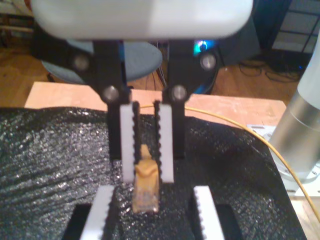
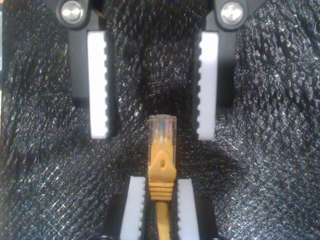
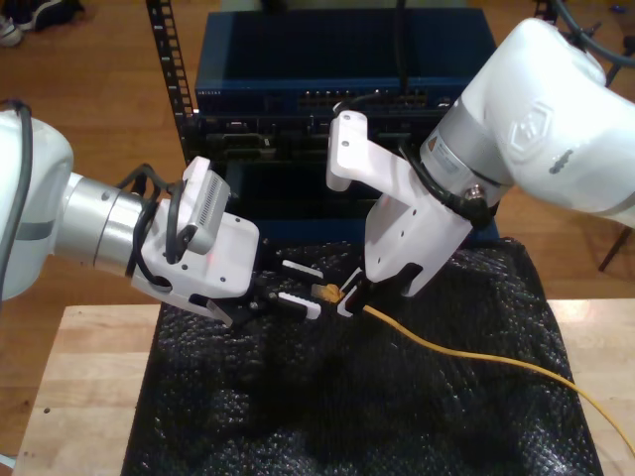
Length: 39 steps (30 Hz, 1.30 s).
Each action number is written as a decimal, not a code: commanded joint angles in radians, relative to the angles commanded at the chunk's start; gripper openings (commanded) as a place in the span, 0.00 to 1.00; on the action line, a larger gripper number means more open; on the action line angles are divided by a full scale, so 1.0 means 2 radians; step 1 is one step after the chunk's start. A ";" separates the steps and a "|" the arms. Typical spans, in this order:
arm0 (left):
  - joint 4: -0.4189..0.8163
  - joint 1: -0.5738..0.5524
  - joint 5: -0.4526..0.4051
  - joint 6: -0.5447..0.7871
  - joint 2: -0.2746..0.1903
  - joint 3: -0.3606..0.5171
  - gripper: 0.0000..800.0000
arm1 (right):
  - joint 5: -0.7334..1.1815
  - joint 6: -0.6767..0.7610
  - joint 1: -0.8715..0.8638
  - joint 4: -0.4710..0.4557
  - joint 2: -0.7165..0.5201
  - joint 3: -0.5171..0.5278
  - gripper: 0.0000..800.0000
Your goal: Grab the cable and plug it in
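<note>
The second gripper point(image 2: 159, 184) is clamped on the cable point(image 2: 161, 167) just behind its clear plug point(image 2: 162, 127) — the plug juts past the fingertips. Facing it, the first gripper point(image 1: 152, 194) stands wide apart, the plug tip just short of its gap. Both hover over black mesh point(image 3: 298, 416) — the cable trails away behind the second gripper.

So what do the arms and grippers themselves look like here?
Both arms have glossy white shells; the one at the exterior view's left shows a silver wrist section and black cables. My first gripper and my second gripper have white housings, black fingers with silver screws, and white saw-toothed pads.
</note>
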 joint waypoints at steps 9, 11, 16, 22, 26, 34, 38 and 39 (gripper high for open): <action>-0.001 0.000 0.008 0.000 0.000 0.002 0.40 | 0.000 0.000 0.000 0.001 0.000 0.000 0.01; 0.000 0.000 0.009 0.000 0.000 0.002 0.39 | 0.000 0.000 -0.001 0.001 -0.001 0.000 0.01; -0.001 0.000 0.008 -0.001 0.000 0.005 0.34 | 0.000 0.000 -0.001 0.001 -0.001 0.000 0.01; -0.001 0.000 0.008 -0.003 0.001 0.005 0.30 | -0.001 0.000 -0.001 0.001 -0.001 0.000 0.01; -0.001 0.000 0.008 -0.004 0.001 0.005 0.28 | -0.001 -0.001 -0.001 0.001 -0.001 0.000 0.01; -0.001 -0.001 0.008 -0.005 0.002 0.005 0.20 | -0.001 -0.001 0.000 0.001 0.000 0.000 0.01; -0.001 -0.001 0.007 -0.005 0.002 0.005 0.13 | -0.001 -0.001 0.000 0.001 0.000 0.000 0.01; -0.001 -0.001 0.008 -0.005 0.002 0.005 0.08 | -0.001 -0.001 0.000 0.001 0.000 0.000 0.01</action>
